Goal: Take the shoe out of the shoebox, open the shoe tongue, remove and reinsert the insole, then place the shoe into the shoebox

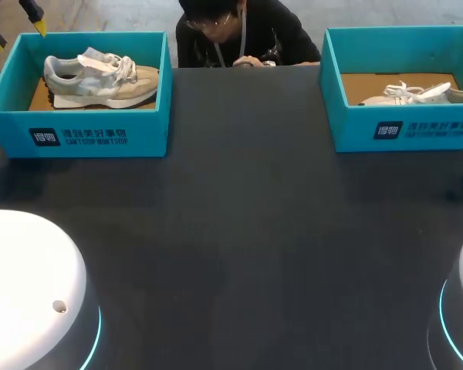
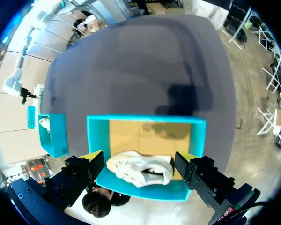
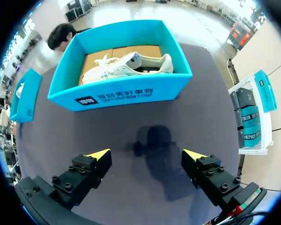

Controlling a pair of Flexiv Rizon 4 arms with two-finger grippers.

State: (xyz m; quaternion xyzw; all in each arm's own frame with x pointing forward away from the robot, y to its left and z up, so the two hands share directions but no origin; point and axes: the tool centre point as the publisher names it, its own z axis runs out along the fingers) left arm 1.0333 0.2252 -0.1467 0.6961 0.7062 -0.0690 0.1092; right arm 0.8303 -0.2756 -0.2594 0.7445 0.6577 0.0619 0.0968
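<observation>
A shoebox (image 1: 100, 135) at ten o'clock on the desk (image 1: 239, 231) holds a grey-beige shoe (image 1: 100, 77). Another box (image 1: 401, 127) at two o'clock holds a white shoe (image 1: 417, 94).

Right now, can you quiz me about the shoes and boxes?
1. True or false: the left box holds a shoe.
2. Where is the white shoe? A in the right box; B on the table; C in the left box.
3. Fill in: the right gripper is ___, holding nothing.
Key: 1 true; 2 A; 3 open.
</observation>
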